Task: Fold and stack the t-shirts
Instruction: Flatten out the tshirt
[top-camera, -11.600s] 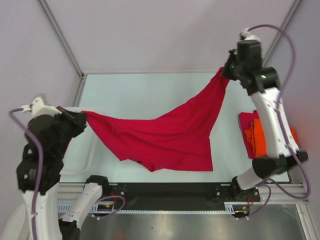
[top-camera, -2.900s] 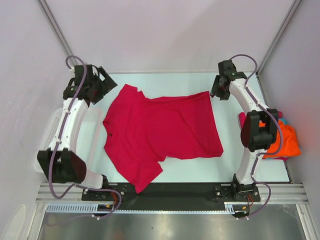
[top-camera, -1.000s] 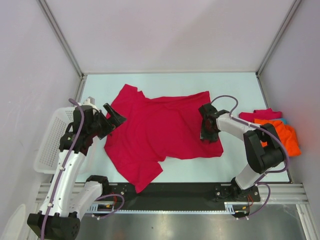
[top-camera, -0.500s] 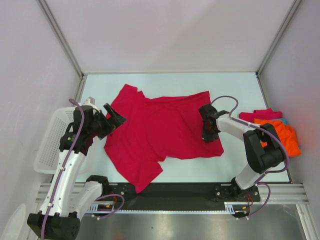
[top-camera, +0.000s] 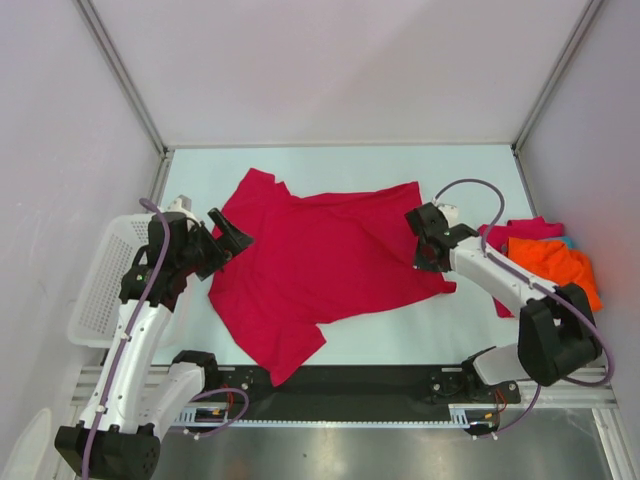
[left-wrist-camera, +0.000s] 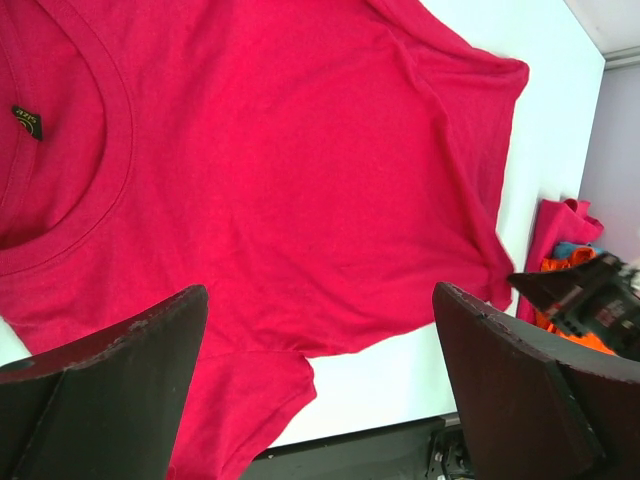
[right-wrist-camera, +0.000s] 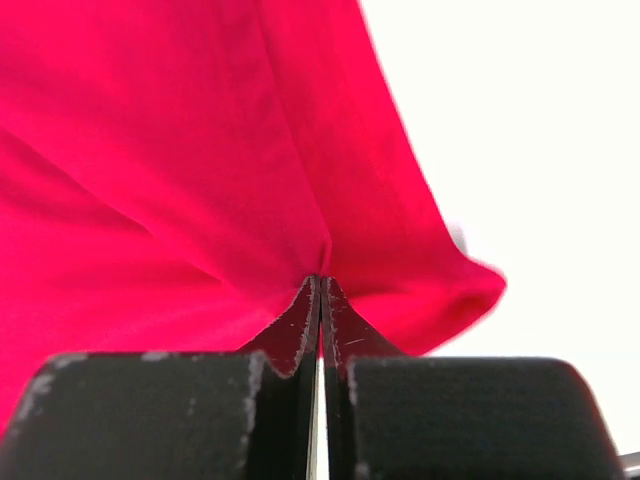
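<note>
A crimson red t-shirt (top-camera: 320, 265) lies spread on the table, collar to the left. My right gripper (top-camera: 428, 260) is at its right edge, shut on a pinch of the red cloth (right-wrist-camera: 150, 150), which puckers up at the fingertips (right-wrist-camera: 320, 282). My left gripper (top-camera: 235, 232) hovers open over the shirt's left side near the collar; in the left wrist view the red shirt (left-wrist-camera: 280, 180) fills the frame between the wide-apart fingers (left-wrist-camera: 150, 330). More t-shirts are piled at the right edge, an orange one (top-camera: 555, 265) over a magenta-pink one (top-camera: 525, 230).
A white lattice basket (top-camera: 100, 285) stands off the table's left edge beside the left arm. The pile of shirts (left-wrist-camera: 560, 240) lies close behind the right arm. The black rail with the arm bases (top-camera: 340, 380) runs along the near edge.
The right gripper came well down, closed again on the shirt's right edge and shifted slightly right, dragging the lower right corner with it. The left arm has let go of the shirt and come lower, open.
</note>
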